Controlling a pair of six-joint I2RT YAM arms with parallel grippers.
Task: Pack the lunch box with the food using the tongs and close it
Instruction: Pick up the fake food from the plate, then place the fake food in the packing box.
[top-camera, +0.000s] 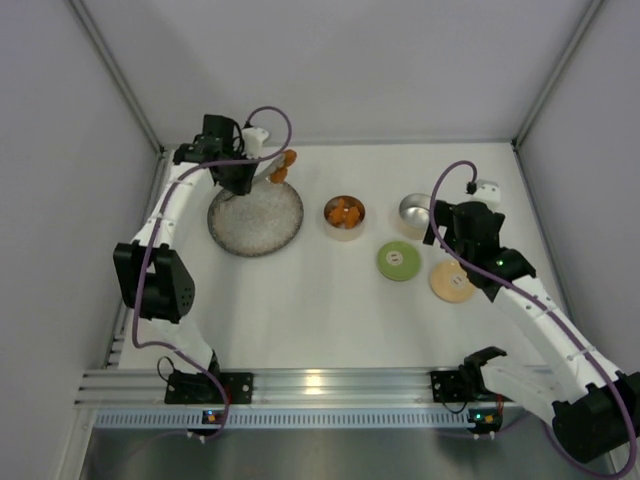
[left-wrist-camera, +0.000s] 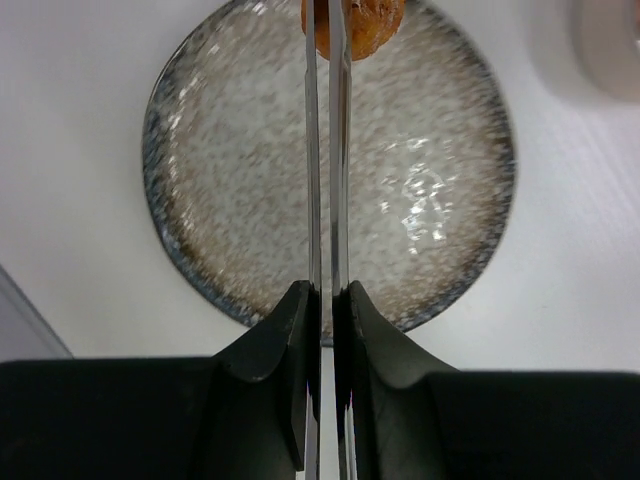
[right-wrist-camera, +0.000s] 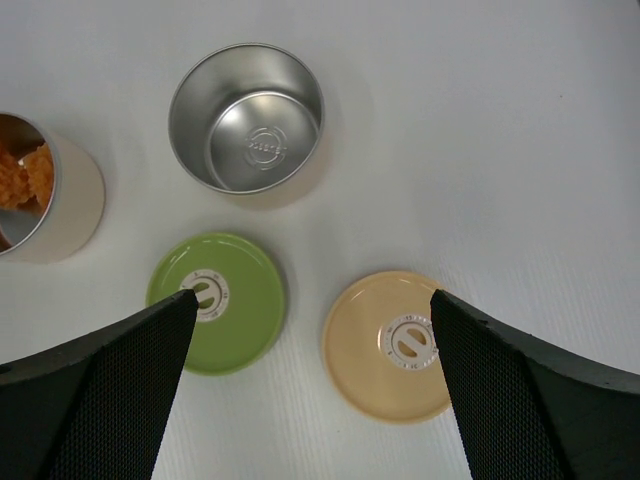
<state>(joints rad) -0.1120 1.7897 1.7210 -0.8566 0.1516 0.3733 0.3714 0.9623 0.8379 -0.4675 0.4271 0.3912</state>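
My left gripper (left-wrist-camera: 325, 290) is shut on the slim silver tongs (left-wrist-camera: 312, 180), whose two arms run close together away from the jaws. At their tips they pinch an orange chunk of food (left-wrist-camera: 352, 25) over the far rim of the speckled plate (left-wrist-camera: 230, 150). From above, the left gripper (top-camera: 240, 180) hangs over the plate's far edge, the chunk (top-camera: 283, 165) just beyond it. One steel tin (top-camera: 344, 214) holds orange food; the other tin (right-wrist-camera: 247, 117) is empty. My right gripper (right-wrist-camera: 312, 300) stands open above the green lid (right-wrist-camera: 215, 302) and tan lid (right-wrist-camera: 395, 345).
The tin with food (right-wrist-camera: 30, 190) stands left of the empty tin (top-camera: 415, 210), between the plate (top-camera: 255, 218) and the lids. Both lids, green (top-camera: 399, 261) and tan (top-camera: 452, 281), lie flat on the white table. White walls enclose the table on three sides.
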